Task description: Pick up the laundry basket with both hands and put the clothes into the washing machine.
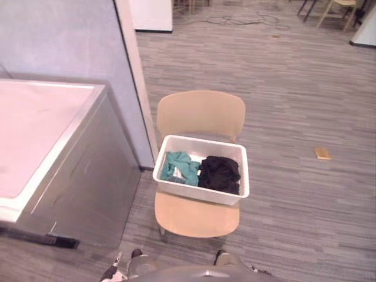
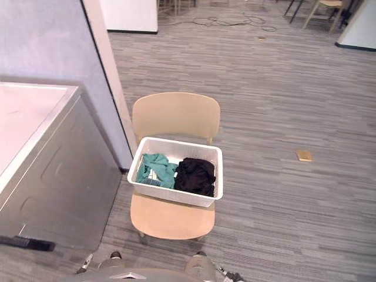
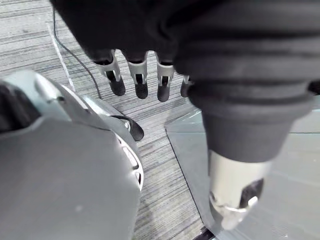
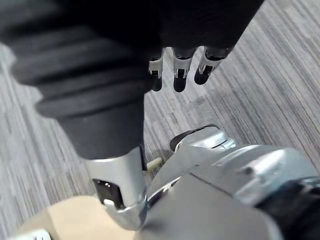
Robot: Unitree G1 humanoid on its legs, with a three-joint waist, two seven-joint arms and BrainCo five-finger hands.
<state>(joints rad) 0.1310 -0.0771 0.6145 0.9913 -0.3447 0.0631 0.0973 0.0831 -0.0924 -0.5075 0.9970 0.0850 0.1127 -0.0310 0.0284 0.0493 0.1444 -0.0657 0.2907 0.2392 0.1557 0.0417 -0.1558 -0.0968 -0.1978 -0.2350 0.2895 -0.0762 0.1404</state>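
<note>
Where basket (image 1: 200, 192) spans seat (image 1: 197, 218), floor (image 1: 294, 200) flanks.

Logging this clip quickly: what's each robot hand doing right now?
Left robot hand: open, holding nothing.
Right robot hand: open, holding nothing.

Matt white plastic basket (image 1: 200, 192); soft teal cloth (image 1: 179, 166), black cloth (image 1: 220, 172) inside; smooth pale wooden chair (image 1: 200, 114) underneath; dull metal washing machine (image 1: 88, 182) beside.

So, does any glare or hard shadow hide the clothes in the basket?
Left eye view: the washing machine top glares bright under the light. Right eye view: the basket is evenly lit with no hard shadow across it; the teal garment reads well, while the black garment shows few folds.
</note>
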